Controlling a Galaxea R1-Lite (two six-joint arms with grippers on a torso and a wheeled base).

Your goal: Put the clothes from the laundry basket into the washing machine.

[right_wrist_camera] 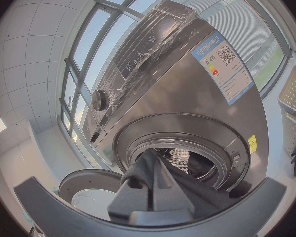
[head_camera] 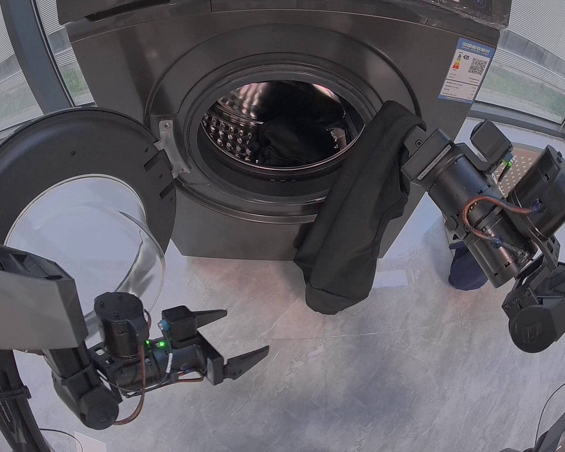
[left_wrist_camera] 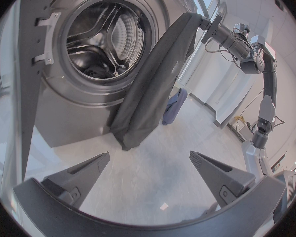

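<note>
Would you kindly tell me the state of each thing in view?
Door: open.
Drum: holds dark clothes.
Left gripper: open, empty.
Right gripper: shut on garment.
Garment: hanging outside drum, not yet in.

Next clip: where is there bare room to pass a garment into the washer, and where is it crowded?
Free: the drum above the dark clothes, and floor between the left pincer and the black garment. Crowded: the right rim, where the right pincer holds that garment; the open door flanks the left.
</note>
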